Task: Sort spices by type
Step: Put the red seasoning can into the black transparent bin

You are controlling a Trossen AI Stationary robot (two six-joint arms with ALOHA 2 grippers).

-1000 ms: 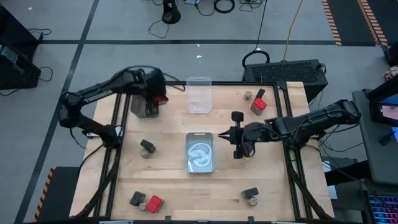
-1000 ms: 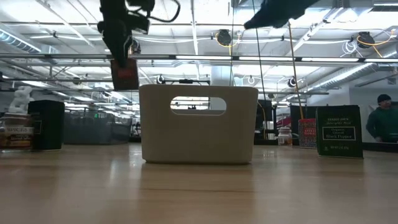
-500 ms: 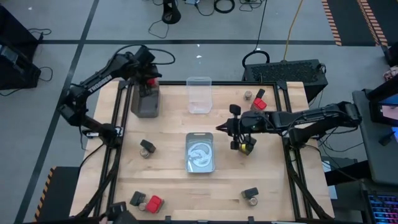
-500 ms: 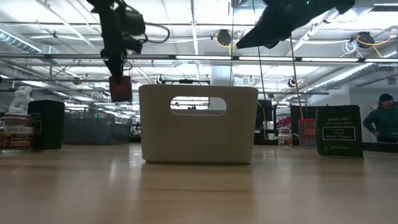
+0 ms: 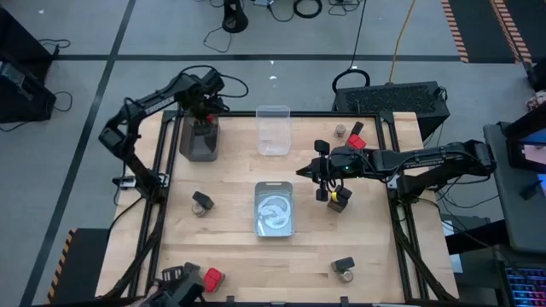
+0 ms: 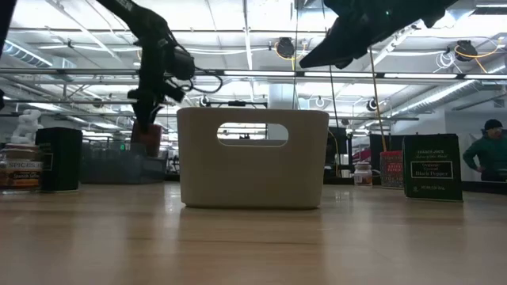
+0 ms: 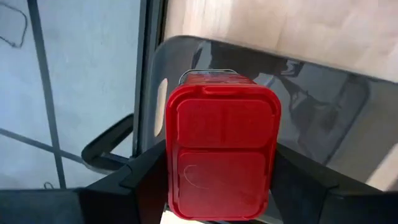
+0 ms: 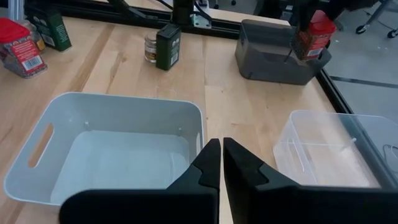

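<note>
Lab floor with grey tiles and cables around a pale wood desk [image 5: 230,230] in a black frame. Far left of the desk: dark grey bin [image 5: 199,143] at the back edge. Left claw [image 5: 203,111] hangs right over it, gripping a red-lidded spice container [image 7: 221,158] by its sides; the container is above the bin's opening, not yet set down. Low view shows the same container [image 6: 147,134] at about the bin's rim height. Black spice tin with a small jar [image 5: 201,202] sits on the desk nearer the front, left of centre. Front-left corner: a black tin [image 5: 183,277] and a red container [image 5: 212,277] side by side. Centre back: clear plastic bin [image 5: 273,130]. Centre: white handled bin [image 5: 274,208], seen from above. Right of it: right claw [image 5: 319,181] held above the desk between the white and clear bins, fingers [image 8: 208,171] pressed together, holding nothing. Just beside that arm's wrist, a small yellowish-topped item [image 5: 339,200] on the desk, too small to tell what kind. Back right: red container [image 5: 356,141], black tin [image 5: 357,129] and small round jar [image 5: 340,130] clustered together. Front right: black tin with jar [image 5: 344,267]. Person at the far right in the low view's background
</note>
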